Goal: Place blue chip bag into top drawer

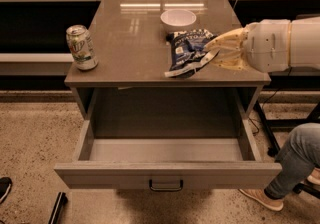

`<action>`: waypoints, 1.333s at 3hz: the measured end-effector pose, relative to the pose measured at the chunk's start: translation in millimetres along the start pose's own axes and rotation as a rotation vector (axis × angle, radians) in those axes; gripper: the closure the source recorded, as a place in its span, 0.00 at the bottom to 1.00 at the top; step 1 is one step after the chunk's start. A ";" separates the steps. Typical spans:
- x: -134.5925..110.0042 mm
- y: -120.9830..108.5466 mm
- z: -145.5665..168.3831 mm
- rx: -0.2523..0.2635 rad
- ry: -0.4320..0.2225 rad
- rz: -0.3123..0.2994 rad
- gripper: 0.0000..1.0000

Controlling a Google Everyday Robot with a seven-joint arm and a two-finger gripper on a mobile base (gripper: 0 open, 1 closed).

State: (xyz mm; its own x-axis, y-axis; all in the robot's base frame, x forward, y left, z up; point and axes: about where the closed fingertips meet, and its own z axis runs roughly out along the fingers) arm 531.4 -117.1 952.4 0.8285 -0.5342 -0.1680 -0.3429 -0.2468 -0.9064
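The blue chip bag point(187, 52) is a crumpled dark-blue foil bag with white markings, held in the air above the front right part of the tabletop. My gripper point(209, 54) reaches in from the right and is shut on the bag's right side. The top drawer point(167, 174) is pulled fully open below the tabletop, with a small dark handle at the middle of its front panel. Its inside is bare. The bag is above the cabinet top, behind the drawer opening.
A green-and-silver soda can point(81, 47) stands at the tabletop's front left. A white bowl point(178, 19) sits behind the bag. A person's leg in jeans point(294, 163) is at the lower right, next to the drawer's right corner. Shelving runs along the back.
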 end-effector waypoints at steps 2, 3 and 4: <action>-31.7 50.8 15.6 0.041 -0.237 -0.124 1.00; -50.8 86.3 11.4 -0.017 -0.323 -0.181 1.00; -48.0 118.1 10.7 -0.129 -0.274 -0.186 1.00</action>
State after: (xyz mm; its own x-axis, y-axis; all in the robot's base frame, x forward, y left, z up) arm 456.0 -111.9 849.2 0.9641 -0.2377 -0.1180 -0.2133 -0.4292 -0.8777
